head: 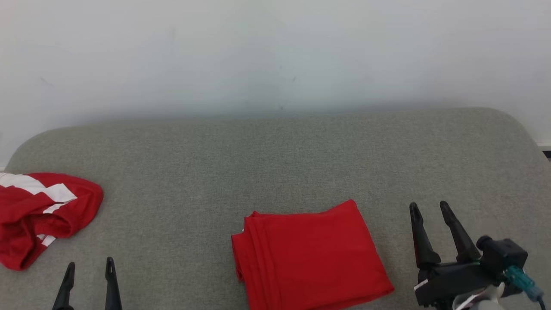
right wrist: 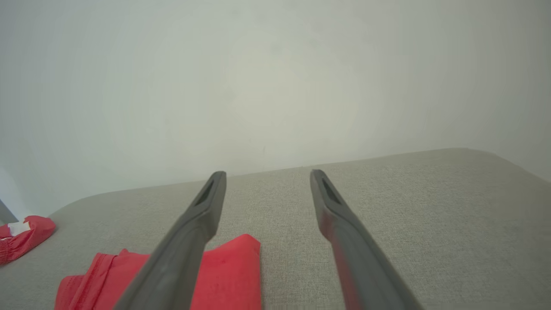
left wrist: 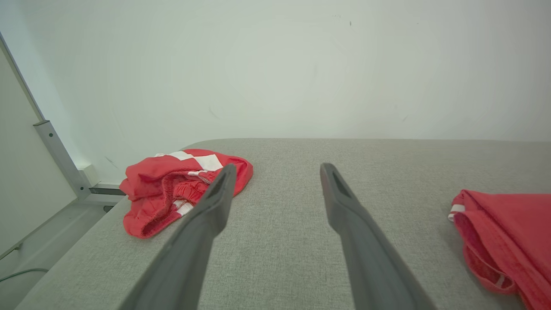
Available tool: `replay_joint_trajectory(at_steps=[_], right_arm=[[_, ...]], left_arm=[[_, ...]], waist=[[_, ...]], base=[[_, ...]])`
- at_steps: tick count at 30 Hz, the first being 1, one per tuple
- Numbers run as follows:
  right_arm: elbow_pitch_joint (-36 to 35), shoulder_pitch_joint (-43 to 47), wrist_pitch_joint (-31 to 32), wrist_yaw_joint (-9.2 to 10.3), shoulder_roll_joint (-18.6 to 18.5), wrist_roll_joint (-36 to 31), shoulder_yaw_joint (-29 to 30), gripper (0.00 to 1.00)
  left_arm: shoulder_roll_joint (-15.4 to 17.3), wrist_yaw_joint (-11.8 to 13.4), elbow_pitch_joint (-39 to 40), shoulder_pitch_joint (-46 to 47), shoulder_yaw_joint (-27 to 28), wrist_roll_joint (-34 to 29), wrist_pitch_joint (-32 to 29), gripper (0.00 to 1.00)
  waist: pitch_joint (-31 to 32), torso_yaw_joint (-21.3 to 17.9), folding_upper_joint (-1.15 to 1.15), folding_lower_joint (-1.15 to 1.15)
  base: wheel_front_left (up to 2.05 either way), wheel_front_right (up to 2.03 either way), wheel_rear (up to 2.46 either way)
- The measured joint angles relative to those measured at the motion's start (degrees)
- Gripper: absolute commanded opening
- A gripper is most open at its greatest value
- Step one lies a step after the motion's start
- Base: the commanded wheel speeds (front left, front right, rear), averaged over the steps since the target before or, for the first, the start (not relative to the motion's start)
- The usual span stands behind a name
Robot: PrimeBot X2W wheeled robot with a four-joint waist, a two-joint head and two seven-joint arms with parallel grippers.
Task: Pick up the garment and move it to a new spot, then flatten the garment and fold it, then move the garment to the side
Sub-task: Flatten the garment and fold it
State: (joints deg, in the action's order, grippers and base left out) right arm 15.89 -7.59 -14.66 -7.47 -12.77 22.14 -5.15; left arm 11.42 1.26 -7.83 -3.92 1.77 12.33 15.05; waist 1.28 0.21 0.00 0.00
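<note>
The garment (head: 308, 254) is red and lies folded into a neat rectangle on the grey padded surface (head: 275, 163), near its front edge. It also appears at the right edge of the left wrist view (left wrist: 508, 232) and at the lower left of the right wrist view (right wrist: 228, 275). My right gripper (head: 429, 206) stands open just to the right of the fold, apart from it, with nothing between its fingers (right wrist: 267, 173). At the lower left my left gripper (head: 90, 263) is open and empty (left wrist: 279, 168), well to the left of the folded cloth.
A second red garment with white stripes (head: 38, 211) lies crumpled at the surface's left end (left wrist: 172, 193) (right wrist: 21, 237). A pale wall (head: 275, 56) rises right behind the surface. A metal frame post (left wrist: 56, 155) stands past the left end.
</note>
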Motion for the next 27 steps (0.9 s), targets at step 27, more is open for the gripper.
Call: replay_joint_trajectory(at_steps=[27], right_arm=[[-3.8, 7.1, -0.3, 0.00, 6.5, -10.7, 2.9, 1.00]], left_arm=[[-0.3, -0.2, -1.0, 0.4, -3.1, -2.7, 0.0, 1.00]], waist=[[1.0, -0.1, 0.00, 0.00]], base=[[0.00, 0.00, 0.00]])
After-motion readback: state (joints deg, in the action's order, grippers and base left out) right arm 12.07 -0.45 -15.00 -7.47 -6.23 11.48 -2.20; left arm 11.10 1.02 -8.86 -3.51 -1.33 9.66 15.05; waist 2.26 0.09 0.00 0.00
